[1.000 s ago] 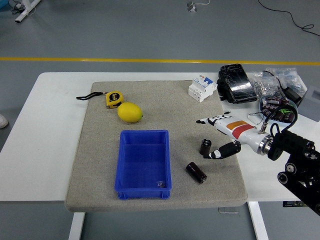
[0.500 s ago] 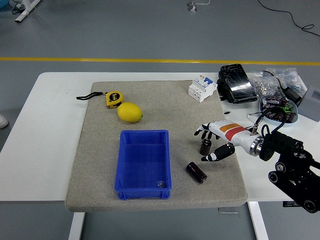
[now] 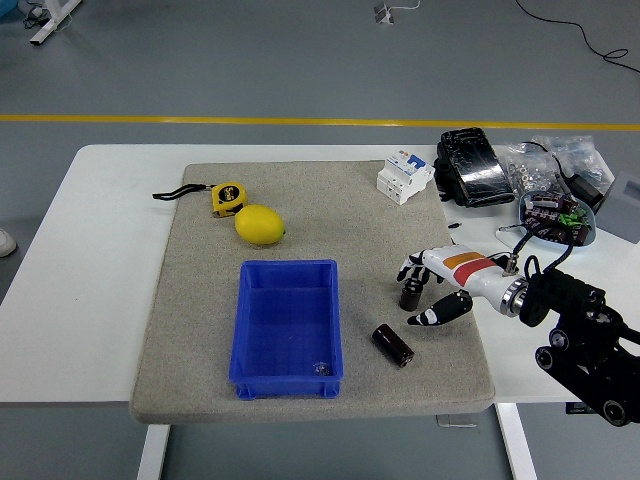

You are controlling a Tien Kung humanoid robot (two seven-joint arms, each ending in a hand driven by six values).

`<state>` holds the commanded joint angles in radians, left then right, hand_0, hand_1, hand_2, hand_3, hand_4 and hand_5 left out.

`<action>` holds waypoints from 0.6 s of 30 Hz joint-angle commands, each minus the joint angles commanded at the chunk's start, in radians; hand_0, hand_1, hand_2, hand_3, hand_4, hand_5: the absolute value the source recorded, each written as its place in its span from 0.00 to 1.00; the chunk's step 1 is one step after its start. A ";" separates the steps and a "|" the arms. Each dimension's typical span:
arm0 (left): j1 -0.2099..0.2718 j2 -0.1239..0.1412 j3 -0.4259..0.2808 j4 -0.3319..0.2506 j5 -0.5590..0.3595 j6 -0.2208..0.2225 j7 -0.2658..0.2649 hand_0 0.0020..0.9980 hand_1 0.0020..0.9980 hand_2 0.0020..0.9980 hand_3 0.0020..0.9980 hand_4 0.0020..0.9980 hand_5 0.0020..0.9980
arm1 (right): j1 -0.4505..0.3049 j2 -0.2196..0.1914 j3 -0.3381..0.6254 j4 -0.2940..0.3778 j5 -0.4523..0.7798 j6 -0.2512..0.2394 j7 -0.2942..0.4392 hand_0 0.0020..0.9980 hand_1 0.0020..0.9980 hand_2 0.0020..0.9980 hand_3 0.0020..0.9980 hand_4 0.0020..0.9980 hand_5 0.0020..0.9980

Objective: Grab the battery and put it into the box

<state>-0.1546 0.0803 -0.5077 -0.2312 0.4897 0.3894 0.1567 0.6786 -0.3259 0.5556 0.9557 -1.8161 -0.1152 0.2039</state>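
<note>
Two dark cylindrical batteries are on the grey mat (image 3: 200, 330): one stands upright (image 3: 410, 297), the other lies on its side (image 3: 393, 344) nearer the front edge. The blue box (image 3: 287, 372) sits left of them, with only a small item inside. My right hand (image 3: 411, 294) reaches in from the right, open. Its fingers (image 3: 407, 268) curl over the far side of the upright battery and its thumb sits on the near side; I cannot tell whether they touch it. My left hand is out of view.
A lemon (image 3: 260, 224) and a yellow tape measure (image 3: 228, 197) lie at the mat's back left. A white circuit breaker (image 3: 404, 178), a black pouch (image 3: 472, 166), bags of parts and a bowl (image 3: 556, 216) crowd the back right of the table.
My right hand has moved left and closer to the upright battery. Its fingers have bent down from stretched out until they flank the battery. The batteries have not moved.
</note>
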 joint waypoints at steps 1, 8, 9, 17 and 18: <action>0.000 0.000 -0.001 0.000 0.001 0.000 0.001 0.58 0.55 0.59 0.57 0.63 0.58 | 0.000 0.001 -0.002 -0.002 0.004 -0.005 0.002 0.42 0.49 0.53 0.60 0.97 0.29; -0.002 -0.001 -0.002 -0.001 0.006 0.000 0.002 0.58 0.55 0.59 0.57 0.63 0.58 | -0.002 0.005 -0.005 -0.016 0.026 -0.034 0.001 0.36 0.41 0.47 0.50 0.88 0.24; -0.003 -0.001 -0.002 -0.001 0.006 0.000 0.002 0.58 0.55 0.59 0.57 0.63 0.58 | -0.002 0.005 -0.005 -0.018 0.028 -0.036 0.000 0.36 0.41 0.47 0.50 0.88 0.24; -0.005 -0.002 -0.001 -0.001 0.005 0.000 0.002 0.58 0.55 0.59 0.57 0.63 0.58 | -0.002 0.008 -0.013 -0.039 0.040 -0.044 -0.001 0.35 0.40 0.46 0.49 0.86 0.23; -0.005 -0.002 -0.001 -0.001 0.005 0.001 0.003 0.58 0.55 0.59 0.57 0.63 0.58 | -0.002 0.009 -0.014 -0.040 0.042 -0.046 -0.001 0.35 0.40 0.46 0.49 0.86 0.23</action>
<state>-0.1594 0.0784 -0.5090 -0.2326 0.4951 0.3899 0.1592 0.6769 -0.3172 0.5420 0.9153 -1.7744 -0.1609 0.2026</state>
